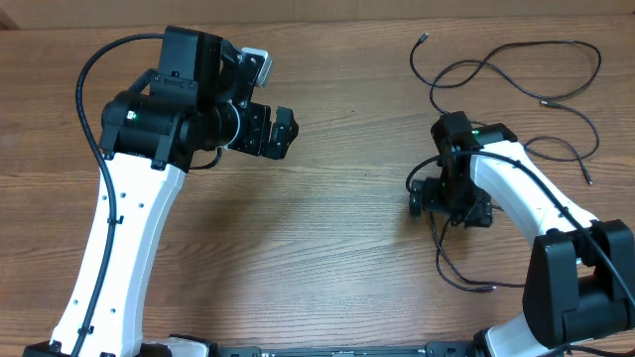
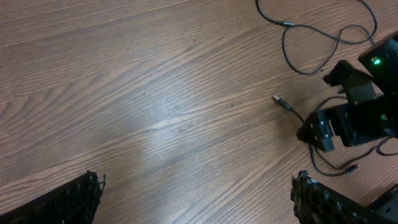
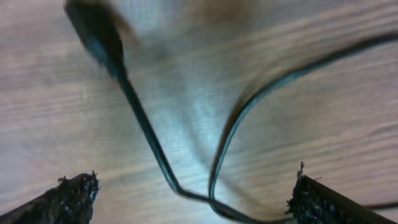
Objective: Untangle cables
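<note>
- The right tool [image 3: 189,190] hangs released, jaws wide, directly over a thin black cable [image 3: 146,134].
- The cable's narrow loop lies ungripped on the bench [image 1: 337,228] between the jaws, with its strands running crosswise to their closing line.
- Other cables [image 1: 516,64] sprawl beyond, far right.
- The left tool [image 1: 283,134] is also released and empty, and sits well apart, so the right arm is nearer.

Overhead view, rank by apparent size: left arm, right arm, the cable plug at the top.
1. left arm: largest, though its raised wrist sits nearer the camera, which inflates it.
2. right arm
3. cable plug: smallest by far.
</note>
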Controlling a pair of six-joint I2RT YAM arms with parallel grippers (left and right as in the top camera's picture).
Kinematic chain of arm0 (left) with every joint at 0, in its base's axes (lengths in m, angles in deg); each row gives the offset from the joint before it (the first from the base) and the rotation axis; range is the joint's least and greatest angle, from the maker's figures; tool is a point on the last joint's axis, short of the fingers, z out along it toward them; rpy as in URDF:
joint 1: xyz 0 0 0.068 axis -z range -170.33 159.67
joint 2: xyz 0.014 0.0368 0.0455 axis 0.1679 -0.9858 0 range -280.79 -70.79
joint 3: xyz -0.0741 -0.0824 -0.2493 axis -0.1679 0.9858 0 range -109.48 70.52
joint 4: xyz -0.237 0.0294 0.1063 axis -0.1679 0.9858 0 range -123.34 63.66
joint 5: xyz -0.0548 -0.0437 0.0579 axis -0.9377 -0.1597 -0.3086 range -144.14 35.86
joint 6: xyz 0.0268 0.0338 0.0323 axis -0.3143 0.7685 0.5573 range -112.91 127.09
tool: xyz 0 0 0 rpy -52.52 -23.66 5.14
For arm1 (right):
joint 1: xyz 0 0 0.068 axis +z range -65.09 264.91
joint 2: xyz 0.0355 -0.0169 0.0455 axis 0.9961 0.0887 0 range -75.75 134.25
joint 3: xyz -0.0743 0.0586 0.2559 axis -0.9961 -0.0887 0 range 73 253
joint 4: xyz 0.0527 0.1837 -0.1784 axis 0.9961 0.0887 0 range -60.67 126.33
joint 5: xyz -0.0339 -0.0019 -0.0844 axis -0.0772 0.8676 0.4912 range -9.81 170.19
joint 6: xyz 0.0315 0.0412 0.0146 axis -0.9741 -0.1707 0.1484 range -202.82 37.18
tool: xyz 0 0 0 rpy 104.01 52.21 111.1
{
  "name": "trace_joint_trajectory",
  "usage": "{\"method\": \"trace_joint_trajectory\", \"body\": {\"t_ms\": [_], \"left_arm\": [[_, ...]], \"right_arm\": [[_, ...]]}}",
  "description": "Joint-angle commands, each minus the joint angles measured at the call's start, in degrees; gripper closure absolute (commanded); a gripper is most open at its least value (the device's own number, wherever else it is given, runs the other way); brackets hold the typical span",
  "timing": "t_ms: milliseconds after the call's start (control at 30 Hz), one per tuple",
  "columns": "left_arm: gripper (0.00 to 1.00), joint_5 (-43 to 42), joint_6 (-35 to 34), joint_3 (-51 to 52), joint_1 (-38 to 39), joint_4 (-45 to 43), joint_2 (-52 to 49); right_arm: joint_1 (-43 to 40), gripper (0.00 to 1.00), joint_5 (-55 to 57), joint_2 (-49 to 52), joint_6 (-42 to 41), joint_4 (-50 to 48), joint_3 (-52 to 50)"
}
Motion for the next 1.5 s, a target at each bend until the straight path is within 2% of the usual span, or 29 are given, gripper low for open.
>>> {"method": "trace_joint_trajectory", "body": {"t_ms": [0, 267, 433, 600, 733, 933, 1167, 1467], "left_arm": [[0.0, 0.31, -0.37, 0.0, -0.09, -0.11, 0.76], [0.0, 0.33, -0.35, 0.0, -0.09, 0.13, 0.76], [0.0, 0.31, -0.37, 0.0, -0.09, 0.0, 0.76], [0.0, 0.31, -0.37, 0.0, -0.09, 0.0, 0.74], [0.0, 0.31, -0.37, 0.0, -0.09, 0.0, 0.74], [0.0, 0.33, -0.35, 0.0, -0.09, 0.22, 0.74], [0.01, 0.33, -0.35, 0.0, -0.09, 0.33, 0.74], [0.0, 0.33, -0.35, 0.0, -0.09, 0.09, 0.74]], "right_arm": [[-3.78, 0.0, 1.03, -1.6, -4.81, -1.42, 1.22], [-21.05, 0.0, -0.09, -1.6, -5.01, -2.27, 1.22], [-32.65, 0.0, -8.5, -1.6, -4.94, -2.1, 1.2], [-39.04, 0.0, -9.84, -1.6, -4.72, -0.79, 1.18], [-40.44, 0.0, -4.55, -1.6, -6.29, -1.2, 1.16], [-40.48, 0.0, 11.54, -1.57, -20.35, -4.63, 1.16], [-40.48, 0.0, 14.03, -1.57, -21.27, -9.51, 1.16], [-40.48, 0.0, 11.39, -1.36, -21.24, -11.43, -2.67]]}}
